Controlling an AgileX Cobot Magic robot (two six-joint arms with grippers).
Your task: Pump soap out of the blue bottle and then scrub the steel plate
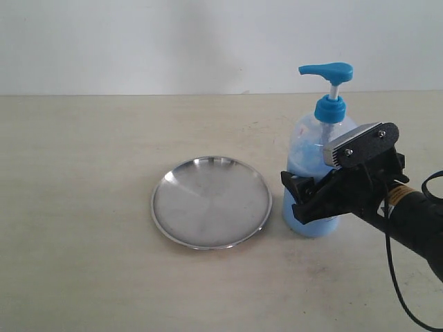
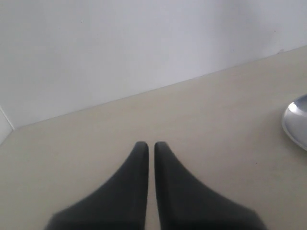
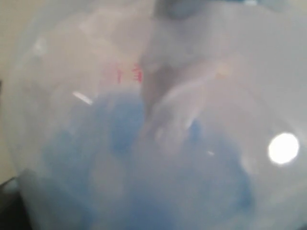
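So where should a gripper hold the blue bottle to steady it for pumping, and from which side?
Take the blue bottle by its lower body, coming level from the side away from the steel plate. It stands upright and is widest there, so a low grip should steady it and leave the pump head free. The right gripper sits at that height.

One blue bottle (image 1: 309,149), one steel plate (image 1: 211,202), two pincers, left pincer (image 2: 151,145) and right pincer (image 1: 296,195), one table (image 1: 83,207).
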